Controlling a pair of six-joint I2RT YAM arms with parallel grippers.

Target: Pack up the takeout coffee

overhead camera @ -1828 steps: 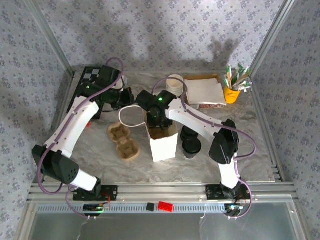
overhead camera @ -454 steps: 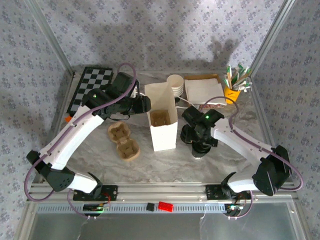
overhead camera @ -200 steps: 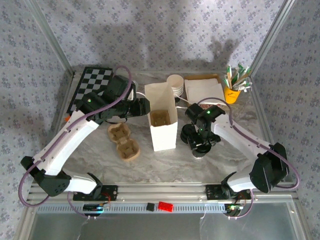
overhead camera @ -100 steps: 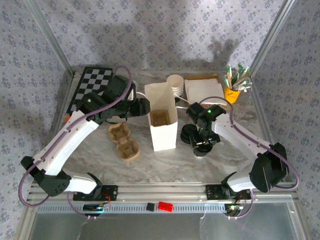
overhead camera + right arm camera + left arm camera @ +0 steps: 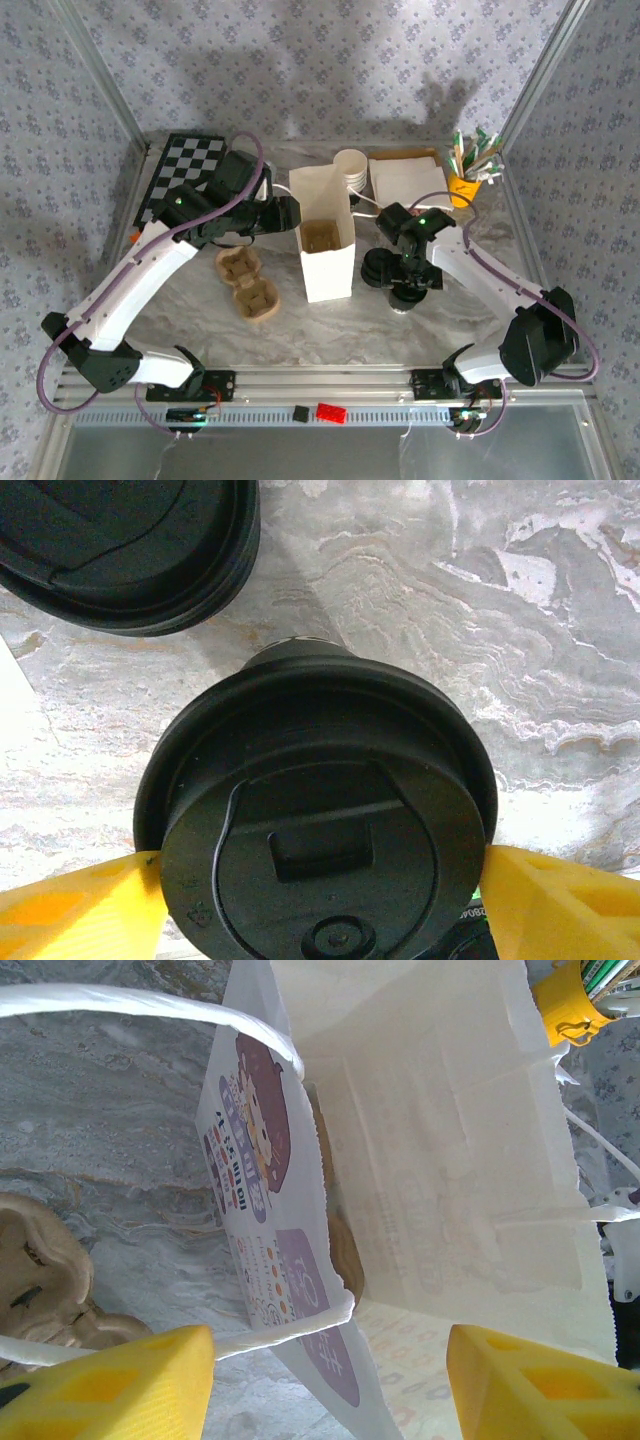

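White paper bag (image 5: 326,250) stands open at centre of the top view, left gripper (image 5: 325,1385) spread wide at its left rim, takeout coffee (image 5: 318,810) just right of it, right gripper (image 5: 320,905) pinching its lid edge; best to lift straight, keep it upright and clear the bag mouth before lowering.

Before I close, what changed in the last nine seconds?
The right end effector swung from above the white paper bag to the dark paper cup with a round black plastic lid; its fingers flank the lid. The left end effector moved over to the bag's left wall. The bag shifted a little toward the rear, and the brown pulp cup carrier stayed put.
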